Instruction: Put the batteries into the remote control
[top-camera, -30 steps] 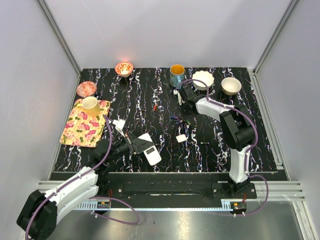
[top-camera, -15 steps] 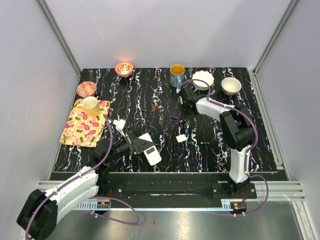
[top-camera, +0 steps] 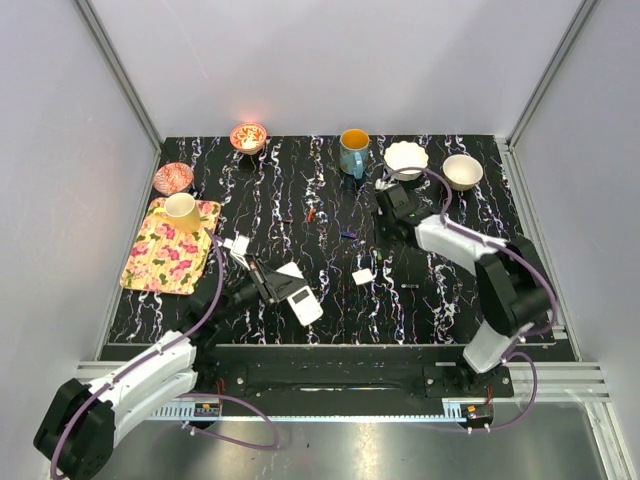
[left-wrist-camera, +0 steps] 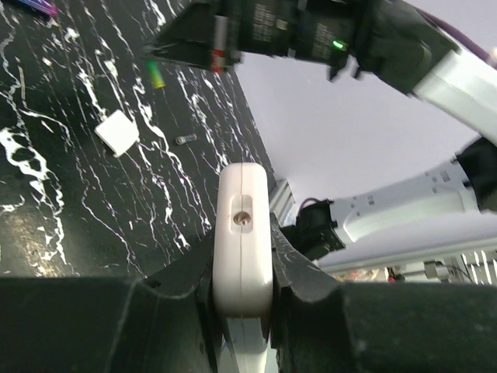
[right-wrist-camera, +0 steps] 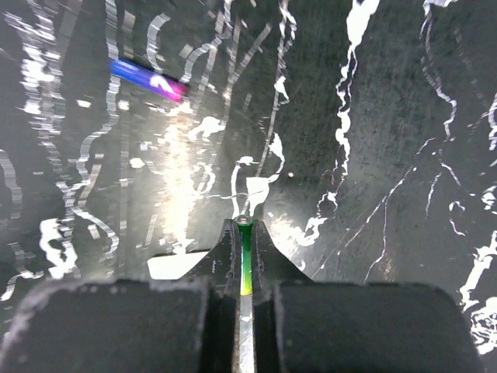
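**1 battery in hand, none seen in the remote**

Loading looks barely begun. The left gripper (left-wrist-camera: 242,268) is clamped on the remote (left-wrist-camera: 242,210) and holds it flat, with a broad face up. It sits well above the tabletop (top-camera: 430,300), close to the near edge and left of the middle. The right gripper (right-wrist-camera: 245,233) is pressed together on a slim green battery (right-wrist-camera: 245,260), raised off the surface right of the middle and well apart from the remote.

Only the top view looks into the open battery bay, from far off, so I cannot tell whether any cell is seated. The cover (top-camera: 363,276) lies loose near the middle of the tabletop, which fits the open back. A red battery (top-camera: 311,214) and a blue battery (top-camera: 347,236) lie loose a little farther back, near each other but apart.

As I judge it, what is left is to carry the green battery to the remote and seat it, then any other cell the bay needs, then the cover.

There are 6 containers:
- The tray (top-camera: 150,265) lies along the left edge and carries only a cup (top-camera: 182,210), whose contents I cannot make out.
- A pink dish (top-camera: 173,178) sits by the far left corner.
- A red bowl (top-camera: 247,135) is at the far edge, its inside too bright to read.
- A mug (top-camera: 353,150) stands at the middle of the far edge and shows an orange inside.
- A white bowl (top-camera: 406,157) and a beige bowl (top-camera: 462,170) sit toward the far right corner, with nothing visible in either
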{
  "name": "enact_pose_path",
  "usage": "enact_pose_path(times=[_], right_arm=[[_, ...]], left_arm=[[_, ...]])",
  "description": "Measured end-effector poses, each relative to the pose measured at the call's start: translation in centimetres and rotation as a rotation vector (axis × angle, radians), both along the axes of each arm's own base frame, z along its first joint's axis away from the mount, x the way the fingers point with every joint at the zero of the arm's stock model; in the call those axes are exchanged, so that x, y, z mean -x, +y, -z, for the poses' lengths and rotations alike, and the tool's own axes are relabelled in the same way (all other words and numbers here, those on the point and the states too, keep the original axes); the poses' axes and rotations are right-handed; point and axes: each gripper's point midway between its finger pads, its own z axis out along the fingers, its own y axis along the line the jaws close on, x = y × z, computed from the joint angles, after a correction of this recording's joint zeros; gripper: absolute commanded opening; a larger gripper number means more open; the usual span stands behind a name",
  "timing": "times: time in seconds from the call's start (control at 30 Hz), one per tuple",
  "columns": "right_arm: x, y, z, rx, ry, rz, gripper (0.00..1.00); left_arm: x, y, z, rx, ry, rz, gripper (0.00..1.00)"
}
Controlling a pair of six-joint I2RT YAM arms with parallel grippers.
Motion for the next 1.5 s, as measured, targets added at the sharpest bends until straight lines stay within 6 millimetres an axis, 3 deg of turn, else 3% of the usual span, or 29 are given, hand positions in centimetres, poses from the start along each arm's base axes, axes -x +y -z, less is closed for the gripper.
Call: enact_pose_path(times=[0.17, 0.37, 0.57, 0.7, 0.77, 0.93, 1.07, 1.27, 1.5], right_arm=[[0.5, 1.7, -6.7, -0.023, -0.212, -0.032, 0.0], [5.0, 6.4, -14.3, -0.066, -0.426, -0.209, 0.0], [7.9, 3.7, -22.8, -0.271, -0.629, -0.162, 0.0], [9.8, 4.6, -26.9, -0.396, -0.679, -0.256, 0.0], [10.6, 5.6, -27.4, -0.431, -0.67, -0.321, 0.0], [12.2, 7.9, -25.6, -0.469, -0.575, -0.465, 0.0], [13.4, 8.8, -25.5, -0.496, -0.552, -0.547, 0.0], [15.4, 9.8, -25.3, -0.455, -0.572, -0.678, 0.0], [20.1, 13.4, -23.0, -0.336, -0.613, -0.911, 0.0]], left_arm=[[-1.7, -0.7, -1.5, -0.049, 0.014, -0.017, 0.0], [-4.0, -2.5, -4.3, -0.074, 0.001, 0.033, 0.0], [-5.6, -2.1, -3.1, -0.089, 0.062, 0.049, 0.0], [-5.5, -2.4, -3.4, -0.086, 0.062, 0.079, 0.0], [-5.5, -2.6, -3.9, -0.078, 0.047, 0.092, 0.0], [-5.2, -2.9, -5.0, -0.06, 0.013, 0.122, 0.0], [-4.8, -3.3, -5.5, -0.033, 0.0, 0.163, 0.0], [-4.0, -4.6, -4.3, -0.034, 0.07, 0.307, 0.0], [-3.0, -5.4, -3.2, -0.05, 0.169, 0.458, 0.0]])
